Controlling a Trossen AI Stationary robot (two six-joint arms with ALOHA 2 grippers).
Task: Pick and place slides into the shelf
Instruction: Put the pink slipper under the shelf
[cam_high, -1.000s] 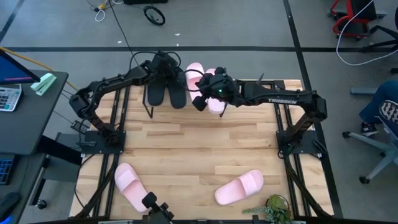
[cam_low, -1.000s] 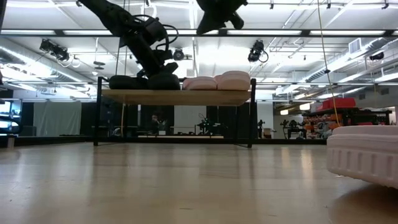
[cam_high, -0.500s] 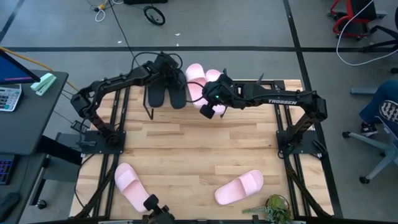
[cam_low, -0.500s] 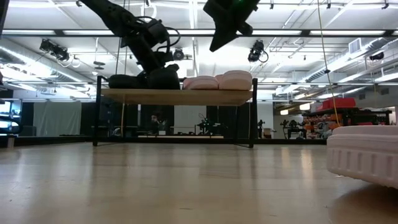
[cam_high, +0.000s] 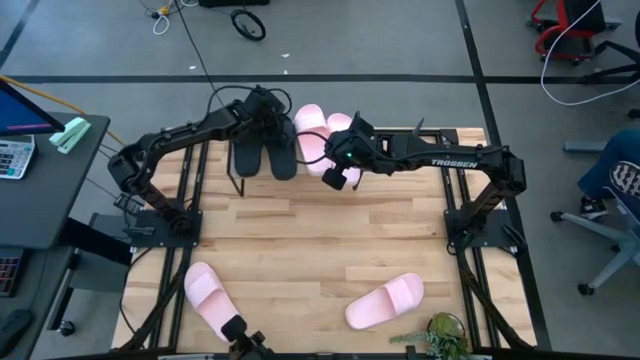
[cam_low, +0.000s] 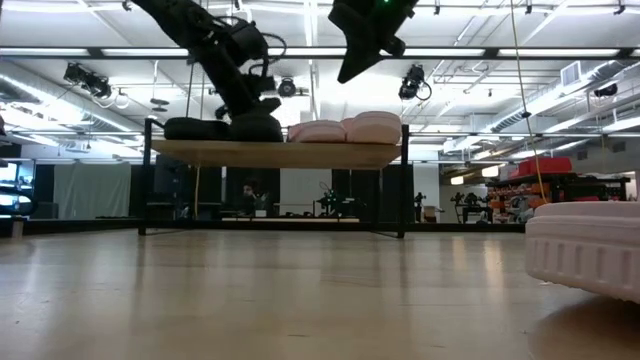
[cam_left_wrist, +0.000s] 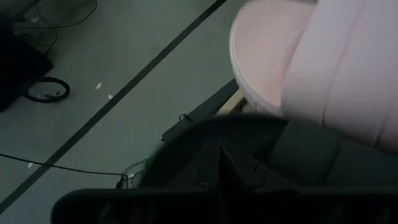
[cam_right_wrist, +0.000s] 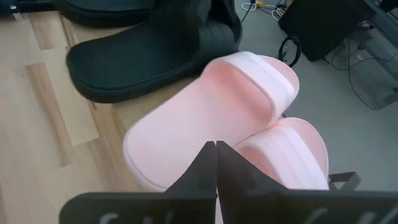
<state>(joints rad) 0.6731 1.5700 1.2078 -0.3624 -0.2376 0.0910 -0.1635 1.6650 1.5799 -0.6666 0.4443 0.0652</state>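
Two pink slides (cam_high: 384, 301) are lying loose on the near table (cam_high: 300, 240), the other (cam_high: 209, 296) well apart to the left. They look light, soft, squashy (best pinched at the wide strap, I judge). Farther back, the right gripper (cam_high: 335, 176) is hovering just before the shelf (cam_low: 280, 153), the left gripper (cam_high: 262, 108) over the black pair (cam_high: 266, 150); both are shut.

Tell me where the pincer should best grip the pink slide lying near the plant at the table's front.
Probably the wide strap of the pink slide, coming from above. It lies flat, sole down and angled on the table, so the raised strap is the one part a pincer can close across; the sole looks too broad.
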